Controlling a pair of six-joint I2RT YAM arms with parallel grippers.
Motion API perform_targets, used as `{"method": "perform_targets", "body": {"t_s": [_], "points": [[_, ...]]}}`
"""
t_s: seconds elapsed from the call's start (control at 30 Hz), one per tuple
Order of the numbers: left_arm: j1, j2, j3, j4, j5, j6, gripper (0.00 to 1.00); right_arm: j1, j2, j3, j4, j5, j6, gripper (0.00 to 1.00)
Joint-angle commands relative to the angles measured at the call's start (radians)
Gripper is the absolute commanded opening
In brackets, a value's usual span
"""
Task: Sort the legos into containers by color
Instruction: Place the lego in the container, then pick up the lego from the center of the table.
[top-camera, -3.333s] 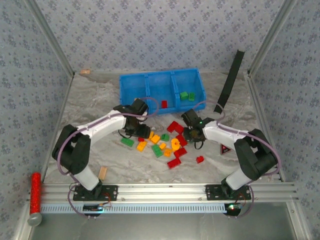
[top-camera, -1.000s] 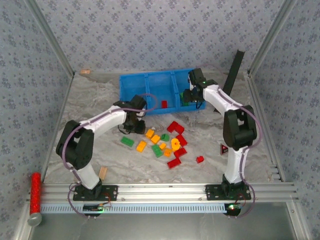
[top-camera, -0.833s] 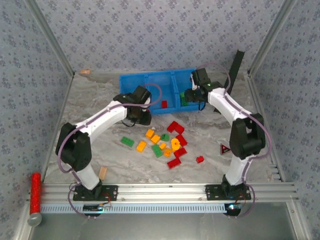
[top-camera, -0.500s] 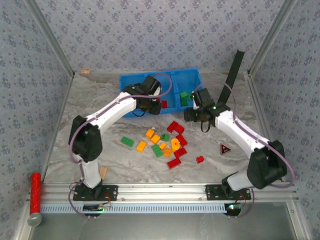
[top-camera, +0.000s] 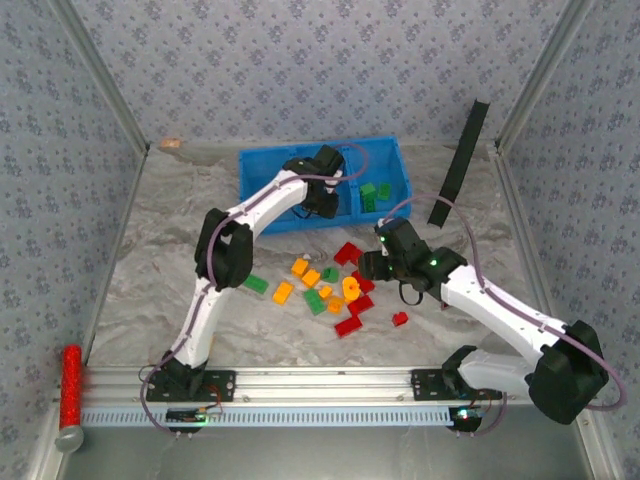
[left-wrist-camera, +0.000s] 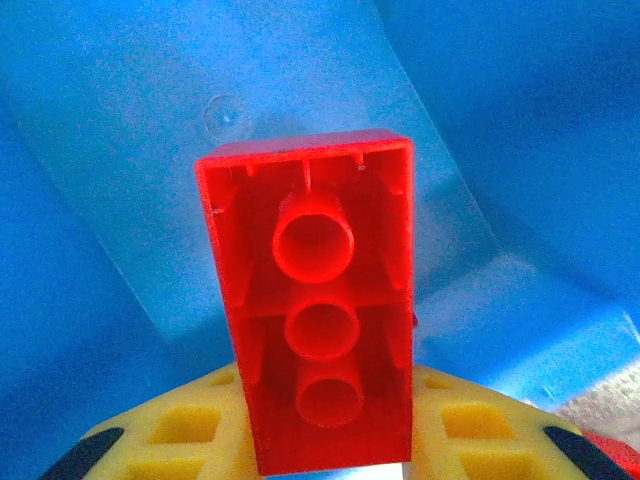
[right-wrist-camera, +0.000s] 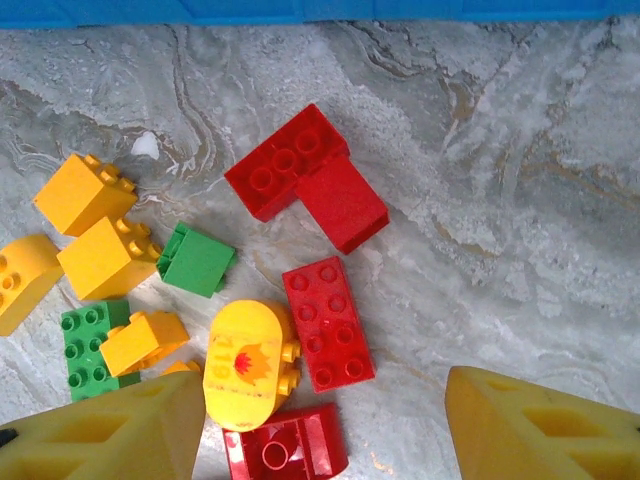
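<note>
So the left gripper (left-wrist-camera: 325, 448) has a red brick (left-wrist-camera: 320, 320) pinched tight, hollow underside facing the wrist cam, right over the middle compartment of the blue bin (top-camera: 262, 170), which sits along the far edge of the table (top-camera: 150, 260). Some green bricks (top-camera: 372, 192) lie in the bin's right compartment. The right gripper (right-wrist-camera: 320, 390) hangs over the loose legos (top-camera: 311, 277) mid-table, fingers spread wide, nothing in them. The round yellow piece (right-wrist-camera: 245, 365) sits just under it.
</note>
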Motion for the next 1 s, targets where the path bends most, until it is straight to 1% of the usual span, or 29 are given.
{"method": "perform_targets", "body": {"t_s": [0.0, 0.07, 0.2, 0.37, 0.53, 0.77, 0.97], "points": [[0.007, 0.029, 0.052, -0.046, 0.009, -0.009, 0.26, -0.004, 0.029, -0.002, 0.035, -0.005, -0.137, 0.69], [0.008, 0.028, 0.05, -0.046, 0.018, -0.012, 0.29, -0.016, 0.075, 0.012, 0.04, -0.02, -0.204, 0.69], [0.008, 0.017, 0.037, -0.044, 0.017, -0.005, 0.34, -0.061, 0.167, 0.053, 0.04, -0.082, -0.264, 0.69], [0.01, -0.01, 0.018, -0.035, 0.019, 0.005, 0.48, -0.089, 0.272, 0.098, 0.049, -0.112, -0.32, 0.7], [0.015, -0.043, 0.007, -0.027, 0.027, 0.011, 0.51, -0.091, 0.364, 0.132, 0.065, -0.147, -0.38, 0.72], [0.017, -0.136, 0.008, -0.026, 0.063, 0.029, 0.61, -0.088, 0.484, 0.188, 0.054, -0.137, -0.425, 0.73], [0.02, -0.206, 0.008, -0.029, 0.112, 0.031, 0.63, -0.086, 0.546, 0.219, 0.061, -0.116, -0.44, 0.73]]}}
